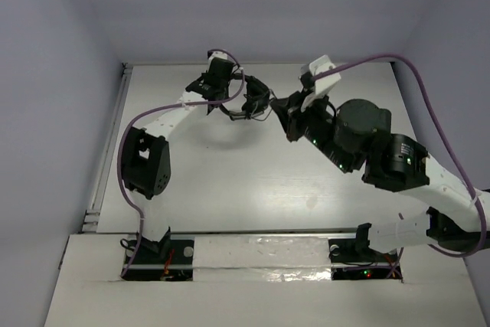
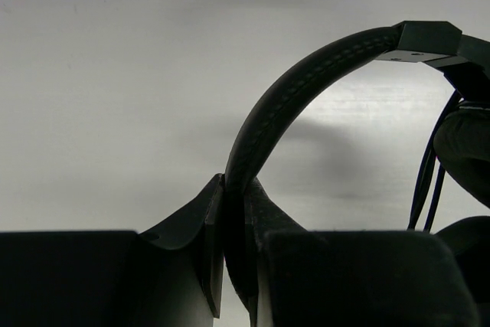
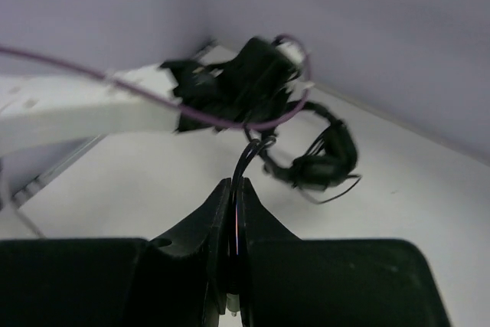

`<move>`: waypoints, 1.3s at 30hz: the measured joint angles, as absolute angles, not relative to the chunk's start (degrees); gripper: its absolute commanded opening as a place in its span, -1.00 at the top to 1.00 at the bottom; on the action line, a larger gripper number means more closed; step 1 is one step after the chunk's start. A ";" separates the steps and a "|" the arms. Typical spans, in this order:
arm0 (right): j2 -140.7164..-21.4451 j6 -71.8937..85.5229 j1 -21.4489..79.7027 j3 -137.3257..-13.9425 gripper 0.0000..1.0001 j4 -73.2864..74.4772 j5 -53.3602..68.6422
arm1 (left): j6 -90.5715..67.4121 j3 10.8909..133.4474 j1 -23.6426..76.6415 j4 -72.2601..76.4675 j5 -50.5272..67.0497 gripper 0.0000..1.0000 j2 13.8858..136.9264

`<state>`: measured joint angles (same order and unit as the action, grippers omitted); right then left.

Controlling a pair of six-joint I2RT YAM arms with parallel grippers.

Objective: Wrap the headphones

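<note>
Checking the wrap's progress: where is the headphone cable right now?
In the right wrist view, the cable is pinched in the right gripper, leading to the headphones, which the left gripper holds by the headband at the far side of the table.

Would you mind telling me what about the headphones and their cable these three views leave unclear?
- Left wrist: the left gripper hides the lower headband; the right edge cuts off the earcup.
- Right wrist: blur smears the headphones; the cable leaves the right gripper, but its plug cannot be found.
- Top external: the headphones are a small dark tangle; the cable's turns cannot be counted.
</note>
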<state>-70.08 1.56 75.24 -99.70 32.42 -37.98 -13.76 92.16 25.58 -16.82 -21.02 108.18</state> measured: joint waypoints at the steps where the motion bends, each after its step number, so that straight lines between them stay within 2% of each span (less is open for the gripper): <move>1: -70.08 0.95 72.88 -99.70 1.00 31.22 -37.39 | -14.02 90.35 26.24 -16.32 -20.97 1.00 107.26; 11: -71.46 -1.72 56.86 -100.55 1.00 21.93 -29.93 | -18.13 73.08 28.91 -10.66 -16.29 1.00 92.86; 26: -85.38 0.08 39.92 -103.02 1.00 15.75 -18.74 | -18.24 62.22 35.53 -8.43 -7.49 1.00 79.96; 39: -82.65 9.02 25.43 -86.56 1.00 8.43 -12.36 | -16.91 61.08 35.51 -8.80 -1.69 1.00 70.85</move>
